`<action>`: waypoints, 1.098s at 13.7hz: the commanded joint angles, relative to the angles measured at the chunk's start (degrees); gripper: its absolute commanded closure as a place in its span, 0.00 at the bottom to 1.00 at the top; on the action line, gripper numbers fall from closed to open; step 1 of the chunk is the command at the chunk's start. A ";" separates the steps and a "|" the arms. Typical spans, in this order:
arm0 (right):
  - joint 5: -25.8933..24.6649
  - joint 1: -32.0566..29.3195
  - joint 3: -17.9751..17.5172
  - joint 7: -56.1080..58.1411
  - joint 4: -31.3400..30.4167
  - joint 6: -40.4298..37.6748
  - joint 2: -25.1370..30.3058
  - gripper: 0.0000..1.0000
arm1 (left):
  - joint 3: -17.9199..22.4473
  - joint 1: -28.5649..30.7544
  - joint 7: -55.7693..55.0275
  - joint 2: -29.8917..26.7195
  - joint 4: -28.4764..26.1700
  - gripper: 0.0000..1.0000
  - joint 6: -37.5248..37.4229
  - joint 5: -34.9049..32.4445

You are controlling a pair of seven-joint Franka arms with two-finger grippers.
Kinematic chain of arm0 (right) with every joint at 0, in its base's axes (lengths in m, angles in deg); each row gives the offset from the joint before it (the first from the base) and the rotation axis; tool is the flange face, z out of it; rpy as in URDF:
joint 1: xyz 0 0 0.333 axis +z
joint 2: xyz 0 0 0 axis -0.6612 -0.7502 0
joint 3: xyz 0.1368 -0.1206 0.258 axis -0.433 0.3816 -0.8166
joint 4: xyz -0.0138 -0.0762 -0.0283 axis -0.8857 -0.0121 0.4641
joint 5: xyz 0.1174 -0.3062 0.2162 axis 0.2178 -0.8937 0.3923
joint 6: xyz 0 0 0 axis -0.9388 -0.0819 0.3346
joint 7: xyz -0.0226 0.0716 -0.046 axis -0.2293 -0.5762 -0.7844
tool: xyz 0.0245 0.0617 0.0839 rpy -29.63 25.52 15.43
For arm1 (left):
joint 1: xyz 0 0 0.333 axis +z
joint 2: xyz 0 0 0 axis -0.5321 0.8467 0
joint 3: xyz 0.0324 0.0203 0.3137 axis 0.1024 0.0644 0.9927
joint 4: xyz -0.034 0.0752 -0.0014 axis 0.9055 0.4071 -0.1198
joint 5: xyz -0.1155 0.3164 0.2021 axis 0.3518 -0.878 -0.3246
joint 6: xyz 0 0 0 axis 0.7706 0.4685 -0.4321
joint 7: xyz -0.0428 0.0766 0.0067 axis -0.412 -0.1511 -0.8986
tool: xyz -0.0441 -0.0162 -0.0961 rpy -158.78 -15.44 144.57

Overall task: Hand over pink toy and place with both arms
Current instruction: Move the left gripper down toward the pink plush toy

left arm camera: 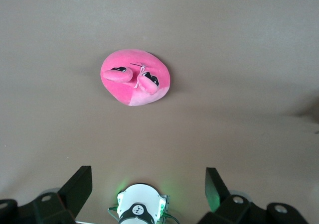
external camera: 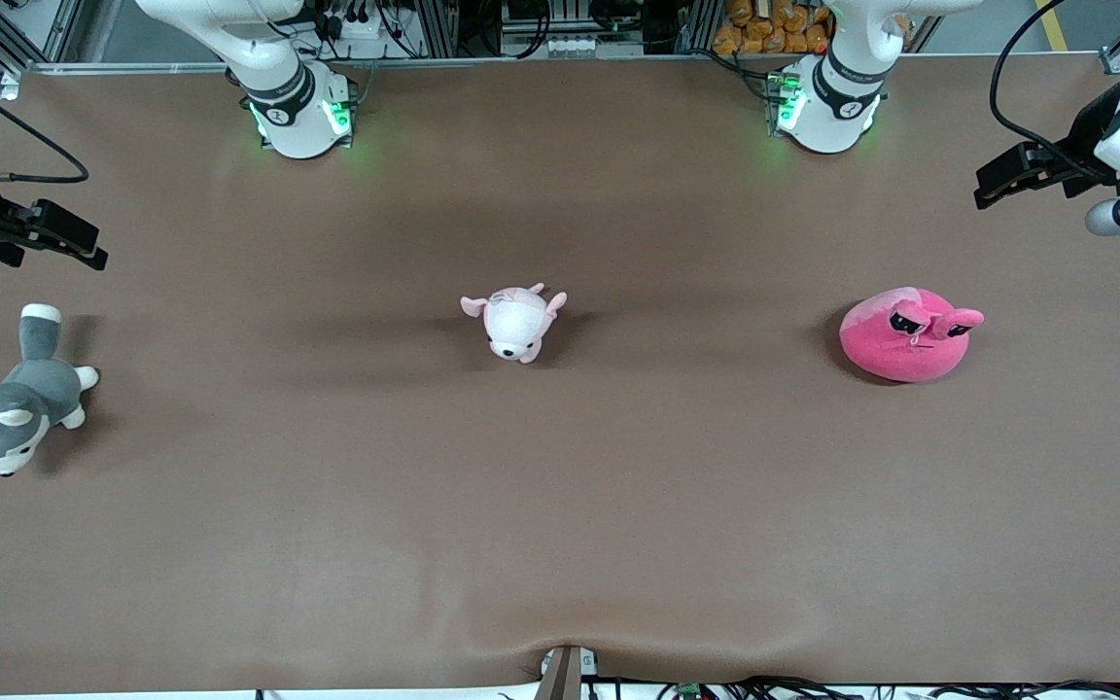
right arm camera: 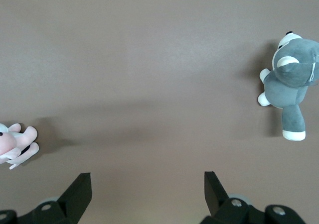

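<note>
The hot-pink round plush toy (external camera: 905, 335) lies on the brown table toward the left arm's end, its ears flopped over its dark eyes. It also shows in the left wrist view (left arm camera: 135, 77). My left gripper (external camera: 983, 192) hangs open and empty above the table's edge at that end, apart from the toy; its jaws (left arm camera: 148, 179) stand wide apart. My right gripper (external camera: 93, 255) hangs open and empty over the right arm's end of the table, above bare table near the husky; its jaws (right arm camera: 147, 181) stand wide apart.
A small pale pink-and-white plush (external camera: 516, 324) lies mid-table and shows in the right wrist view (right arm camera: 15, 144). A grey-and-white husky plush (external camera: 11, 413) lies at the right arm's end, also in the right wrist view (right arm camera: 291, 82). The left arm's base (left arm camera: 141, 209) shows between the left jaws.
</note>
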 commanded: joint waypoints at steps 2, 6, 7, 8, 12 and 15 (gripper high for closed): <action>-0.61 -0.29 -0.34 -0.62 0.01 0.25 -0.15 0.00 | -0.13 0.09 -0.65 -0.09 -0.12 0.00 -0.38 -0.14; -0.61 -0.29 -0.34 -0.62 0.01 0.25 -0.15 0.00 | -0.13 0.09 -0.65 0.27 -0.12 0.00 -0.29 -0.14; -0.61 -0.29 -0.34 -0.62 0.01 0.25 -0.15 0.00 | -0.13 0.09 -0.65 0.27 -0.12 0.00 -0.29 -0.14; -0.61 -0.29 -0.34 -0.62 0.01 0.25 -0.15 0.00 | -0.22 0.09 -0.65 0.35 -0.30 0.00 -0.29 -0.14; -0.61 -0.21 -0.25 -0.62 0.01 0.08 -0.15 0.00 | -0.13 0.96 -0.92 0.27 -1.70 0.00 0.58 -0.05; -0.61 -0.29 -0.34 -0.62 0.01 0.17 -0.15 0.00 | -0.13 1.85 -0.92 0.35 -3.01 0.00 1.99 0.12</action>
